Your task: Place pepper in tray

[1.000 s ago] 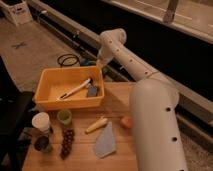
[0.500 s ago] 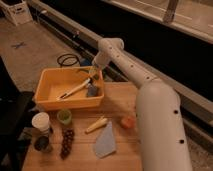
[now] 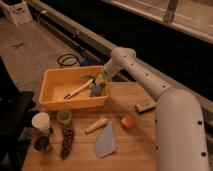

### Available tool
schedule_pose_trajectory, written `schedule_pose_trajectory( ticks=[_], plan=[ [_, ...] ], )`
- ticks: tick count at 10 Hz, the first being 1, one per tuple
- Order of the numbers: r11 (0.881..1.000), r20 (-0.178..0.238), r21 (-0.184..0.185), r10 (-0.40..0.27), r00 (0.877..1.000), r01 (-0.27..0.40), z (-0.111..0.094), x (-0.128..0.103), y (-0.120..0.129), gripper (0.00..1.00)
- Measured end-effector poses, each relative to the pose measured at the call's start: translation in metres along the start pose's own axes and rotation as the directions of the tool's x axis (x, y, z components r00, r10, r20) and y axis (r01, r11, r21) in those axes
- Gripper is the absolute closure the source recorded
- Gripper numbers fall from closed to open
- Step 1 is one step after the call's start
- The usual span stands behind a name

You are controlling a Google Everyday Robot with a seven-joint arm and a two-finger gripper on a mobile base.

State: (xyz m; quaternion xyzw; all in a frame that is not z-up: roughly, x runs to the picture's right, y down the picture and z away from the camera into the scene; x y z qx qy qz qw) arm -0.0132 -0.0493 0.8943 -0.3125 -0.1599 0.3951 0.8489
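Note:
The yellow-orange tray stands at the back left of the wooden table. My gripper reaches down from the white arm into the tray's right end, just inside the far right corner. A small, dark green, curved pepper shows right at the gripper's left side, over the inside of the tray. I cannot tell whether it is held or lying free. A white utensil with a dark handle and a grey-blue object lie in the tray, close under the gripper.
In front of the tray stand a white cup, a small green cup and a dark cup. Dark grapes, a pale yellow vegetable, a blue-grey cloth, an orange fruit and a small bar lie on the table.
The gripper has moved from above the tray's far rim down and toward me, into the tray's right end. The tray has shifted a little to the right; the other things on the table have not moved.

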Motion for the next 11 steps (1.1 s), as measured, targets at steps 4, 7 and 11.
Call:
schedule_pose_trajectory(
  ticks=[4,7,11],
  plan=[
    [0.998,0.052,-0.070,0.003,0.999,0.000,0.0117,-0.0017,0.0086,0.20],
    [0.997,0.058,-0.071,0.002,0.998,0.002,0.0111,-0.0039,0.0095,0.20],
    [0.998,0.057,-0.070,0.003,0.998,0.001,0.0107,-0.0031,0.0087,0.20]
  ],
)
